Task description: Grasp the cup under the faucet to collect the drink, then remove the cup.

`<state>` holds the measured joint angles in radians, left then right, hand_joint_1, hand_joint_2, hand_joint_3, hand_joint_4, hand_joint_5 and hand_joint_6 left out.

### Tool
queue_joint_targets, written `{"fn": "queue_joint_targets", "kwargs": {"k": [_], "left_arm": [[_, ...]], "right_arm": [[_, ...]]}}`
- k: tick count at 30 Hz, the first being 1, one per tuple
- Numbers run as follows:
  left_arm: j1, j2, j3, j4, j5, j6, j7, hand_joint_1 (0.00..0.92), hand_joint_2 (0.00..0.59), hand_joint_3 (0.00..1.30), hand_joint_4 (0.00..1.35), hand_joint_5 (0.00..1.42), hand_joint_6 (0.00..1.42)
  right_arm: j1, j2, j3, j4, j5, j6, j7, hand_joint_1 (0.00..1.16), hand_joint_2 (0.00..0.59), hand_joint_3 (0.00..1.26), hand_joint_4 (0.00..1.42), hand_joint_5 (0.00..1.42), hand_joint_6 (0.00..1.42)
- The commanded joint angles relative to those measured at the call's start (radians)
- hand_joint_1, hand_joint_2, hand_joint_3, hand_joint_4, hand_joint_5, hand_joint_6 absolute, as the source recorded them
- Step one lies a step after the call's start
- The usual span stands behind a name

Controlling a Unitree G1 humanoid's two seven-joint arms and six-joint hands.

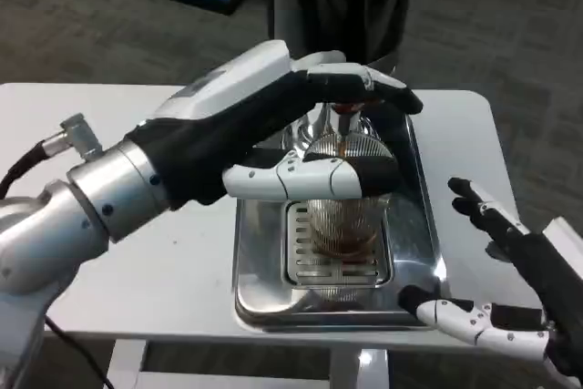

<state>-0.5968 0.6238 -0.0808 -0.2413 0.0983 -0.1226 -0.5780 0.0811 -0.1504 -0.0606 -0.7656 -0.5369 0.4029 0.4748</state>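
Right hand nearest, fingers spread, holding nothing, by table edge | left hand above ribbed clear cup under faucet, on drip tray grate | cup likely rigid, slippery, heavier as it fills; hold mid-wall | tray rim close; open room toward camera

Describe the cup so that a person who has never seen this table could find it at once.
On the white table sits a shiny metal tray with a slotted grate in its middle. The cup stands on that grate, below the faucet, with the left hand above it. It is the one clear, ribbed thing there, with brown drink at its bottom.
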Motion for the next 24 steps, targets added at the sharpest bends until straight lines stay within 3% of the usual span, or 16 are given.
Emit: {"fn": "queue_joint_targets", "kwargs": {"k": [1, 12, 24], "left_arm": [[0.04, 0.019, -0.019, 0.009, 0.041, 0.019, -0.019, 0.0, 0.075, 0.34, 0.23, 0.11, 0.0], [0.037, 0.018, -0.021, 0.018, 0.048, 0.016, -0.013, 0.0, 0.076, 0.35, 0.23, 0.11, 0.0], [0.055, 0.017, -0.015, 0.02, 0.056, 0.009, 0.005, 0.0, 0.076, 0.35, 0.24, 0.11, 0.0]], "right_arm": [[-0.003, -0.008, -0.002, 0.043, 0.056, -0.019, -0.057, 0.69, 0.193, 0.04, 0.09, 0.06, 0.13], [-0.014, 0.03, 0.008, 0.158, 0.211, -0.078, -0.2, 0.72, 0.182, 0.05, 0.14, 0.12, 0.2], [-0.053, 0.029, 0.029, 0.241, 0.275, -0.104, -0.296, 0.73, 0.183, 0.06, 0.14, 0.14, 0.23]]}}
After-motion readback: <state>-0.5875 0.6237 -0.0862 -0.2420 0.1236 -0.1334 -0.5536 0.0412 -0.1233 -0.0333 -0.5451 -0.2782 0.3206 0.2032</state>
